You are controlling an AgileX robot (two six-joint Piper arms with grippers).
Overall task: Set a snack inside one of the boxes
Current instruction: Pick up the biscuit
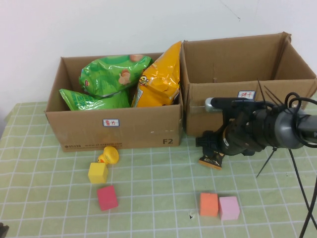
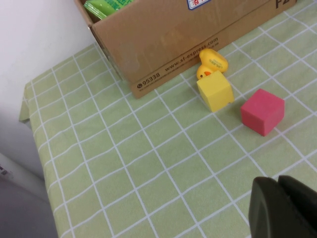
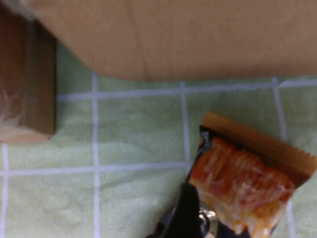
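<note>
A small orange snack packet (image 1: 210, 161) (image 3: 242, 188) is at table level just in front of the right cardboard box (image 1: 233, 69). My right gripper (image 1: 213, 156) is low over it and open. One dark finger (image 3: 185, 208) stands against the packet's edge; the other finger is hidden. I cannot tell whether the packet rests on the cloth. The left cardboard box (image 1: 114, 131) holds green snack bags (image 1: 109, 74) and a yellow one (image 1: 158, 79). My left gripper (image 2: 282, 208) is shut and empty above the cloth at the near left.
A yellow duck (image 1: 108, 155), a yellow cube (image 1: 97, 173) and a red cube (image 1: 107, 198) lie in front of the left box. An orange cube (image 1: 208, 204) and a pink cube (image 1: 229, 208) sit near the front, close to the right arm.
</note>
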